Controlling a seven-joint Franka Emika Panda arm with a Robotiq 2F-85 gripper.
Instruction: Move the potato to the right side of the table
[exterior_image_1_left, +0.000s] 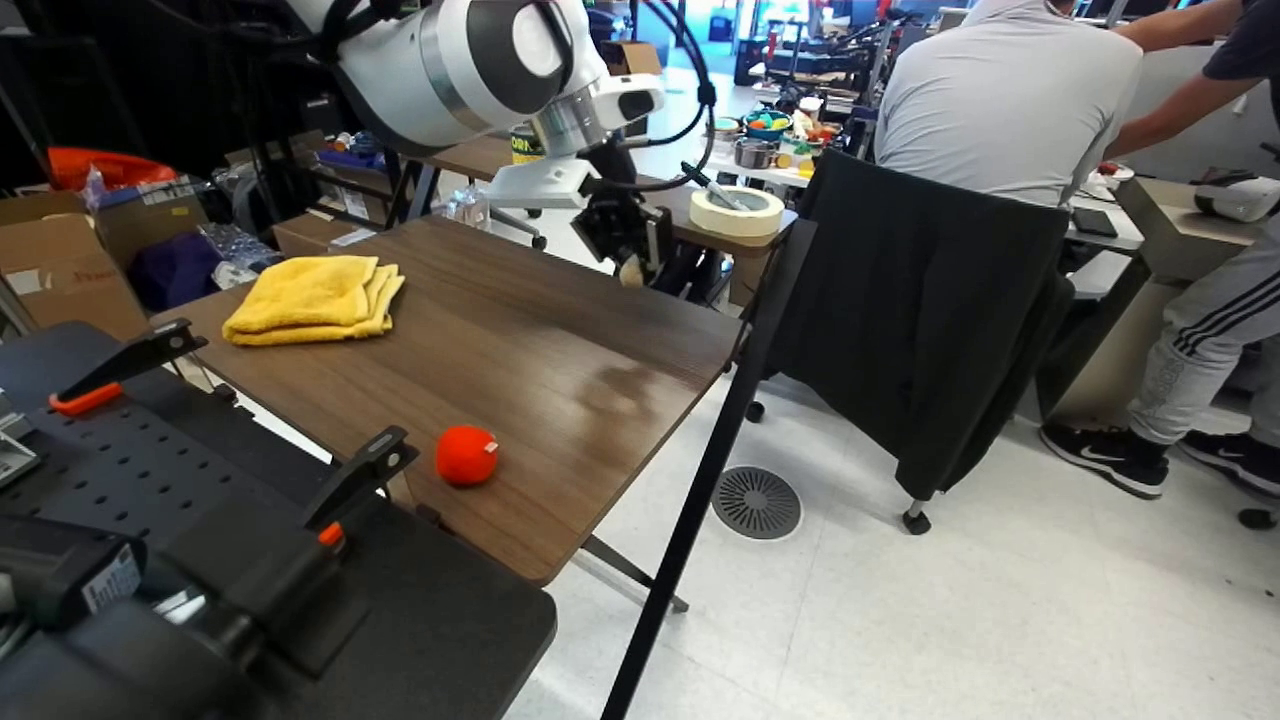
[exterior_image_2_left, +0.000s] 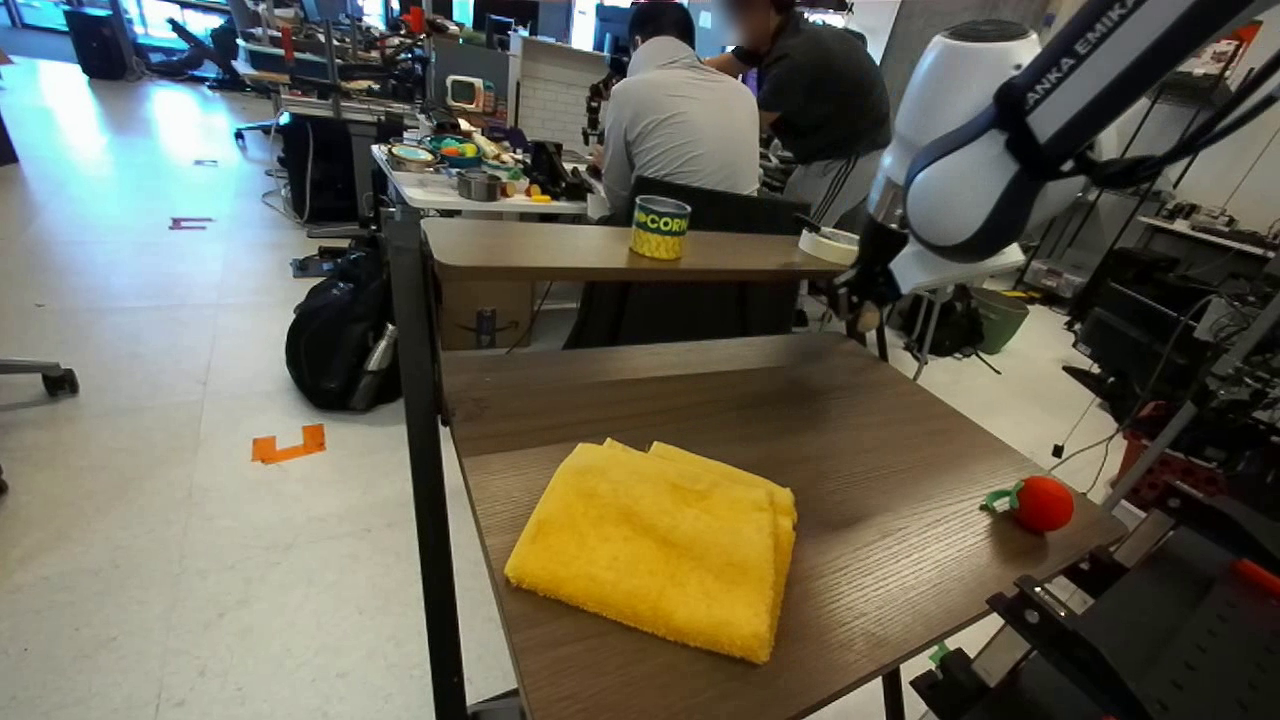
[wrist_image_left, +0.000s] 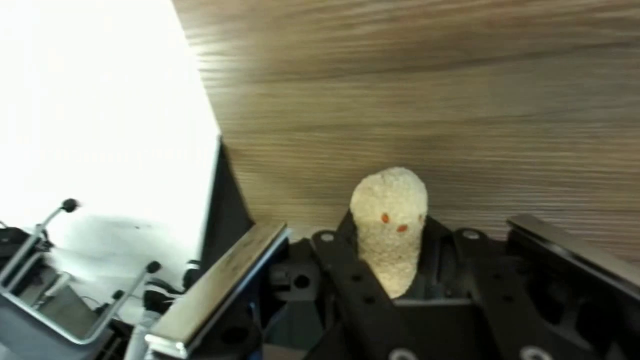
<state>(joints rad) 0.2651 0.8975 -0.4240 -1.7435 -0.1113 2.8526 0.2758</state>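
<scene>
Jaws: clamped on plush potato (wrist_image_left: 391, 225) | wood-grain tabletop (exterior_image_1_left: 500, 340) edge nearby | could be dropped past it if released early

We record a table (exterior_image_1_left: 520, 370) of wood-grain finish, smooth, with a soft sheen. We find the towel (exterior_image_2_left: 650, 540) to be matt, fleecy cloth. The potato (wrist_image_left: 390, 195) looks rough and matt. We note smooth, faintly glossy arm casing (exterior_image_1_left: 400, 85), and matt links (wrist_image_left: 357, 295) with shiny screw heads (wrist_image_left: 327, 237) on the end effector (wrist_image_left: 391, 227).
</scene>
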